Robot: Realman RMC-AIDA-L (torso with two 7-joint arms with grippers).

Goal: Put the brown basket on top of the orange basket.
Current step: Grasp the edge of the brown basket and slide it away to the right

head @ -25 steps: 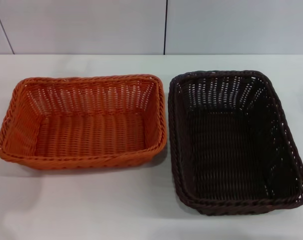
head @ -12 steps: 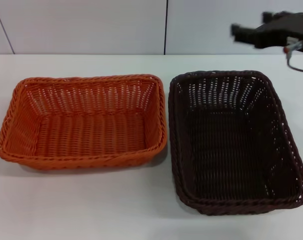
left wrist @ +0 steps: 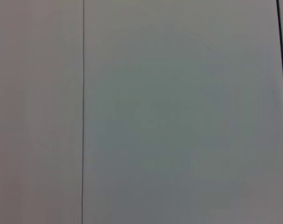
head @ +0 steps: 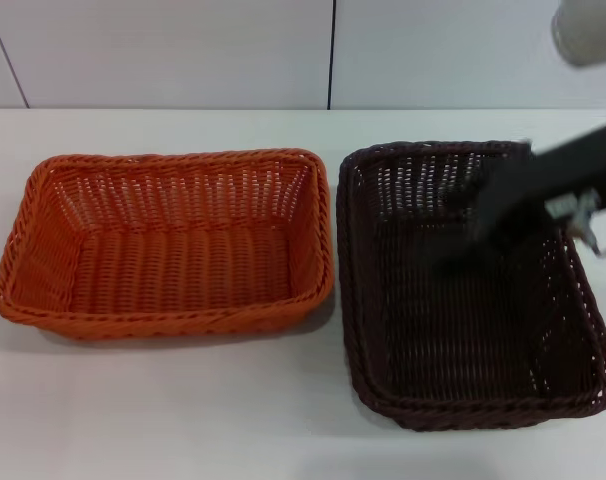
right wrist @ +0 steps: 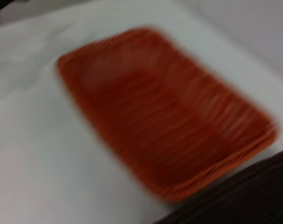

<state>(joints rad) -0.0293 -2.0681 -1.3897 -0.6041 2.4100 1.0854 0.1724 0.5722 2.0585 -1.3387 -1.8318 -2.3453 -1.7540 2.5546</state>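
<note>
The right arm reaches in from the right edge of the head view, its dark forearm slanting down and leftward over the dark chocolate-brown rectangular woven wicker-style basket [head: 473,285]. The right gripper [head: 483,215] is a smeared black shape above the far half of that basket, near its far right corner; it seems to hang above the weave rather than touch it, though the smear makes that uncertain. Whether its jaws stand wide or narrow I cannot tell. A grey rounded part of the same arm is cut off at the top right corner of the head view.

The brown basket sits upright on the white worktop [head: 183,420], long side running away from the robot. Just beside it on the left, nearly touching at the far rims, stands the bright orange rectangular woven wicker-style basket [head: 168,245], also upright, its long side running crosswise.

In the right wrist view the orange basket [right wrist: 165,116] shows as a soft orange tray, and only a dark corner of the brown basket [right wrist: 244,198] enters at the picture's edge; the weave of both is hard to make out there.

The left arm and its gripper appear in none of the views; the left wrist view shows only a pale panelled wall [left wrist: 179,116].
</note>
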